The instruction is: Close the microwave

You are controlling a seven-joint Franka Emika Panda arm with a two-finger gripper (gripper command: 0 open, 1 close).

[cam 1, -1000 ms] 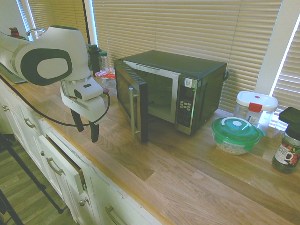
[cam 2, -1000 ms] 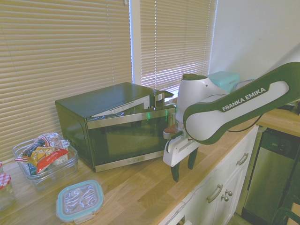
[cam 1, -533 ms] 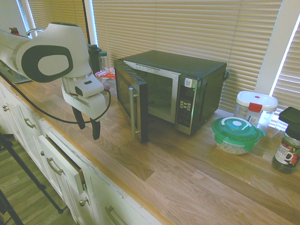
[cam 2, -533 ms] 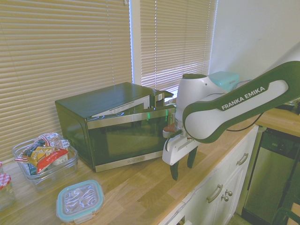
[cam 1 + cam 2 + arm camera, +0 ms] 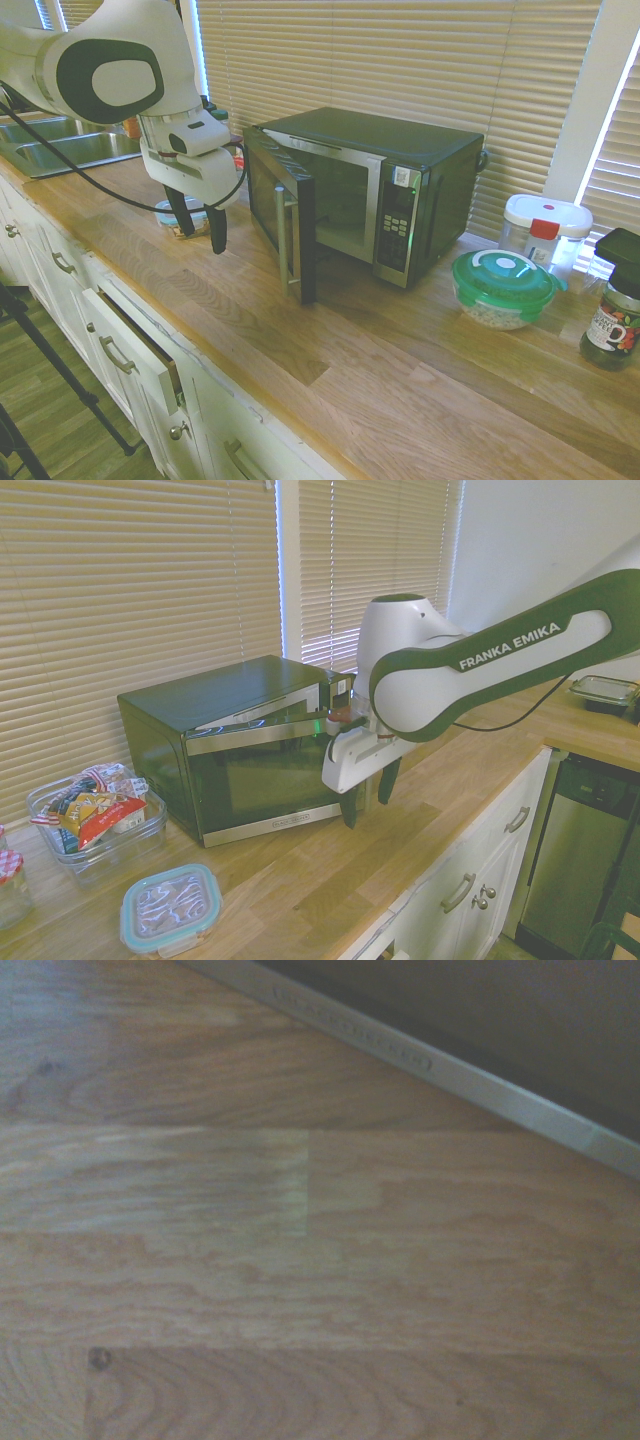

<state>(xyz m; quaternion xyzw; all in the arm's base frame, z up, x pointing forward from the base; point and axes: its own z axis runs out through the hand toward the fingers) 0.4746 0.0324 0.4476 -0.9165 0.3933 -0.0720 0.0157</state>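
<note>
The black microwave (image 5: 385,190) with steel trim stands at the back of the wooden counter. Its dark glass door (image 5: 280,215) hangs wide open, swung out toward the counter's front edge, silver handle (image 5: 283,238) on the outer face. From the other side the door (image 5: 270,775) shows face-on in front of the microwave (image 5: 215,705). My gripper (image 5: 198,224) hovers above the counter just outside the open door, fingers pointing down, open and empty. In the second exterior view the gripper (image 5: 367,796) sits at the door's free end. The wrist view shows counter wood and the door's steel bottom trim (image 5: 450,1070).
A green-lidded bowl (image 5: 503,285), a white container (image 5: 545,225) and a dark jar (image 5: 613,315) stand right of the microwave. A small tub (image 5: 166,214) and a sink (image 5: 70,150) lie behind the gripper. A drawer (image 5: 140,345) below stands slightly open. A snack box (image 5: 95,815) and a blue-lidded container (image 5: 170,905) sit nearby.
The arm has risen and moved away from the counter's front edge, toward the outer face of the open door. The door has not moved; the fingers stay open.
</note>
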